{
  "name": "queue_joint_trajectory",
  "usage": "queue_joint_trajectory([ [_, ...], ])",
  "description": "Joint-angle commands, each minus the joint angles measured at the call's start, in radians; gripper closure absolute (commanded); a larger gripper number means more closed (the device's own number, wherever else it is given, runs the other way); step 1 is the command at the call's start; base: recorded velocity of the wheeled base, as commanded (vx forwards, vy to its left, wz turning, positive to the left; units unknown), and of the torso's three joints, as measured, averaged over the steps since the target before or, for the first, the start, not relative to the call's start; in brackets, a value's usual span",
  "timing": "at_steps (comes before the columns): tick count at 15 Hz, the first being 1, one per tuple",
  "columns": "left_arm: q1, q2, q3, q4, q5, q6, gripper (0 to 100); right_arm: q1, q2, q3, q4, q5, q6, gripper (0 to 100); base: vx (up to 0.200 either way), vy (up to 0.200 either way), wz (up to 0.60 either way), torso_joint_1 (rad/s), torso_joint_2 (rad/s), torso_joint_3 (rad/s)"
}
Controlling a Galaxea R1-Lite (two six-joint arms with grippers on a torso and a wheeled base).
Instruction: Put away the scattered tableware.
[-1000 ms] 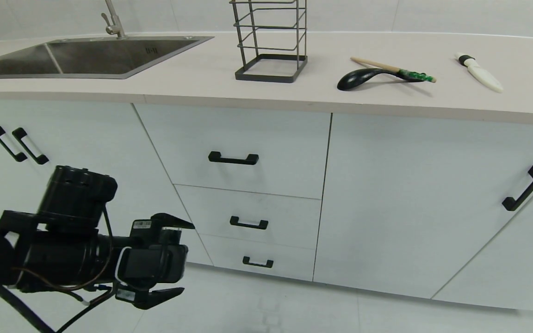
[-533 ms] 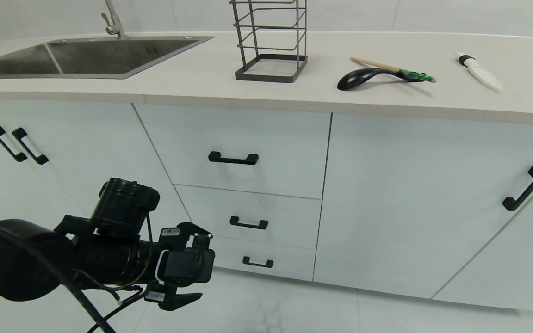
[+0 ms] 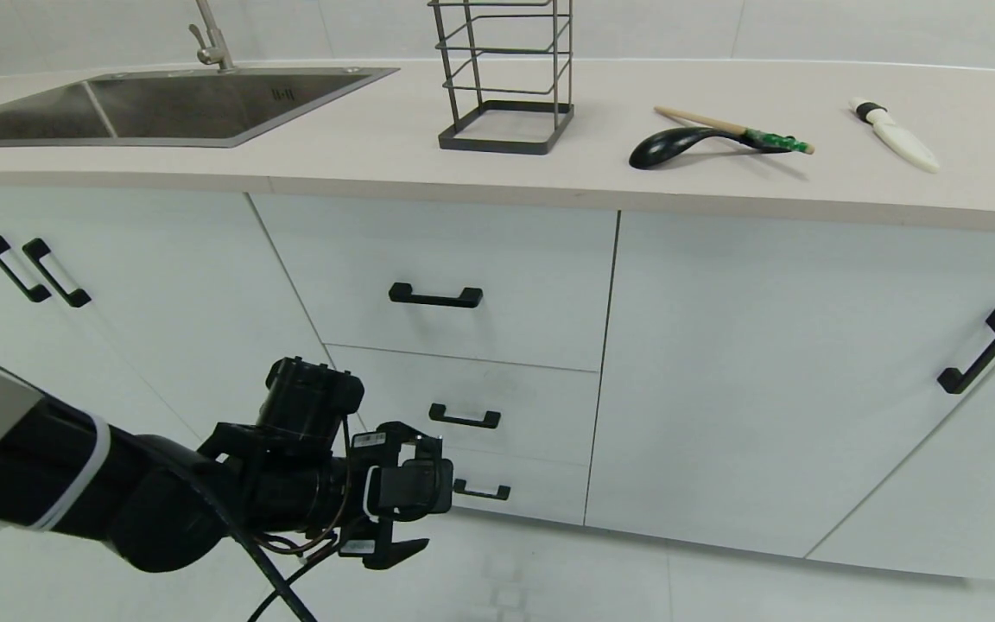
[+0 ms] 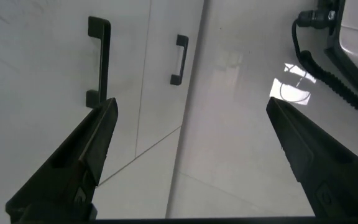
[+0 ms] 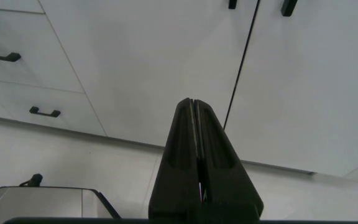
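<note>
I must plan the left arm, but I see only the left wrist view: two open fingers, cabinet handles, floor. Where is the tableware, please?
Observer: In the head view it lies on the countertop above the cabinets: a black spoon, a wooden stick with a green end by the spoon's handle, and a white knife further to the robot's right.
Operator: Is there something to put them into?
Observer: Yes, a dark wire rack stands upright on the counter, between the sink and the spoon.
Operator: How high is my gripper compared with the counter?
Observer: Low. In the head view the left gripper shows beside the bottom drawer's handle, well below the counter.
</note>
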State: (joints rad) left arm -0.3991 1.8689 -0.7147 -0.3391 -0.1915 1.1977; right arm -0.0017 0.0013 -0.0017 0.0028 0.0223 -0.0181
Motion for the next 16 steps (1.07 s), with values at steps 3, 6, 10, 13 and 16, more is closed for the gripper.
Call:
queue_joint_trajectory([
  [3,-0.007,0.078,-0.002,-0.081,0.0,-0.036,0,0.0,-0.001,0.0,0.0,-0.001,0.0,100,0.0,0.0,0.0,0.0,0.0,0.0],
  [6,-0.007,0.116,-0.009,-0.126,0.0,-0.056,0,0.0,-0.001,0.0,0.0,0.001,0.0,100,0.0,0.0,0.0,0.0,0.0,0.0],
  [10,0.006,0.202,-0.078,-0.182,0.0,-0.064,0,0.0,-0.001,0.0,0.0,-0.001,0.0,100,0.0,0.0,0.0,0.0,0.0,0.0],
  [13,0.016,0.265,-0.15,-0.182,-0.005,-0.066,0,0.0,-0.001,0.0,0.0,0.001,0.0,100,0.0,0.0,0.0,0.0,0.0,0.0],
  [16,0.019,0.292,-0.192,-0.182,-0.006,-0.067,0,0.0,-0.001,0.0,0.0,0.001,0.0,100,0.0,0.0,0.0,0.0,0.0,0.0],
])
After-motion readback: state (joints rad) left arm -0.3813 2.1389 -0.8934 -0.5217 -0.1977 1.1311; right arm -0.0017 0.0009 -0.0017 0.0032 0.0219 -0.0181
